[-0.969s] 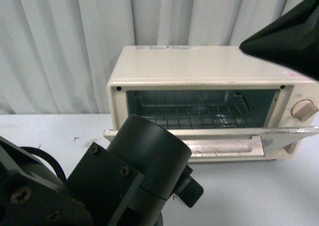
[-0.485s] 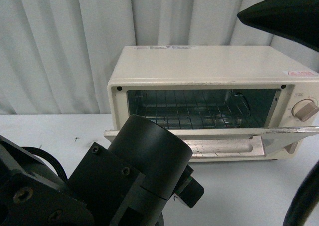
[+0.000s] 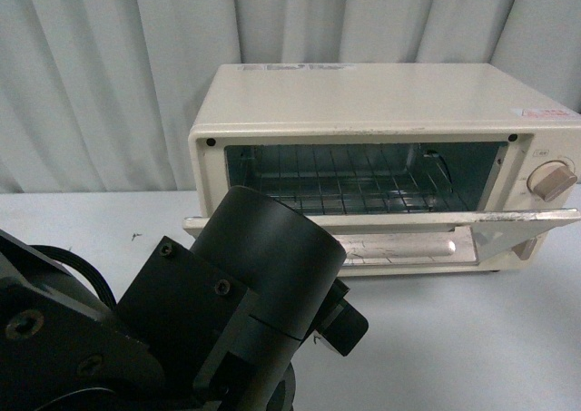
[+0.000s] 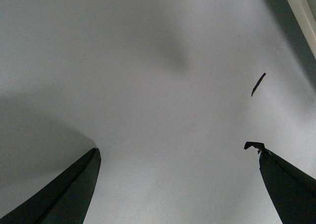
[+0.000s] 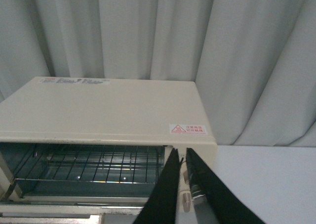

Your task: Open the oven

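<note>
While its door (image 3: 390,218) lies folded down level, baring the wire rack (image 3: 354,189), the cream oven (image 3: 363,98) sits at the back of the white table (image 3: 472,338), against a pale curtain (image 3: 109,75). The right gripper (image 5: 181,152), fingers pressed nearly together on nothing, points toward the oven's right end. The left gripper (image 4: 174,148) is spread wide over bare tabletop.

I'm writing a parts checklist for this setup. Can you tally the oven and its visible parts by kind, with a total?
Toaster oven: 1
Open door: 1
Wire rack: 1
Knob in clear view: 1
Warning sticker: 1
Total: 5
</note>
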`<state>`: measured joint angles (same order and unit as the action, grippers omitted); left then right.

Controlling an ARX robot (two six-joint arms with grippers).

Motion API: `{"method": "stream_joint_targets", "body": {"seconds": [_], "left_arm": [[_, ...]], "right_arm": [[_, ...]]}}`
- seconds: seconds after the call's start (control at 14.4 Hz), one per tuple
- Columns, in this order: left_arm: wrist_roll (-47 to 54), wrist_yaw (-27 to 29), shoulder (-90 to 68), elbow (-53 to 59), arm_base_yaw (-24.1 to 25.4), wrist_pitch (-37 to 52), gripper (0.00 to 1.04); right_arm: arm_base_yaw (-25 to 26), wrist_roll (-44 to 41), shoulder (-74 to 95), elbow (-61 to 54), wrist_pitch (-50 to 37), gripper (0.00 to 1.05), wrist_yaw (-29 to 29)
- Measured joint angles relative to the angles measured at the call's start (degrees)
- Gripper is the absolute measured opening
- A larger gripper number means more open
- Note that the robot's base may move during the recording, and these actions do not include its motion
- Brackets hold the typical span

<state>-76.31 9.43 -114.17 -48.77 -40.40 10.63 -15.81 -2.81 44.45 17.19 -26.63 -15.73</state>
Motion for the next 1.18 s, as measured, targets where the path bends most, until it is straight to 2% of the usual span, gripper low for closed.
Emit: {"method": "stream_joint_targets", "body": {"seconds": [0.14, 0.69, 0.76, 0.9, 1.18], "left_arm": [[0.0, 0.0, 0.0, 0.0, 0.0, 0.0, 0.98], [0.0, 0.1, 0.0, 0.0, 0.0, 0.0, 0.98], [0.0, 0.0, 0.0, 0.0, 0.0, 0.0, 0.98], [0.0, 0.1, 0.0, 0.0, 0.0, 0.0, 0.98], [0.0, 0.1, 0.0, 0.0, 0.0, 0.0, 0.98]], "right_arm": [[2.7, 1.0, -3.3, -3.0, -0.1, 0.02, 2.4], [10.7, 1.8, -15.4, -11.5, 3.5, 0.02, 10.4], [14.9, 1.8, -17.3, -12.3, 4.5, 0.02, 15.1], [15.8, 2.0, -23.8, -14.6, 8.6, 0.02, 15.7], [15.8, 2.0, -27.7, -16.6, 10.2, 0.02, 15.7]]}}
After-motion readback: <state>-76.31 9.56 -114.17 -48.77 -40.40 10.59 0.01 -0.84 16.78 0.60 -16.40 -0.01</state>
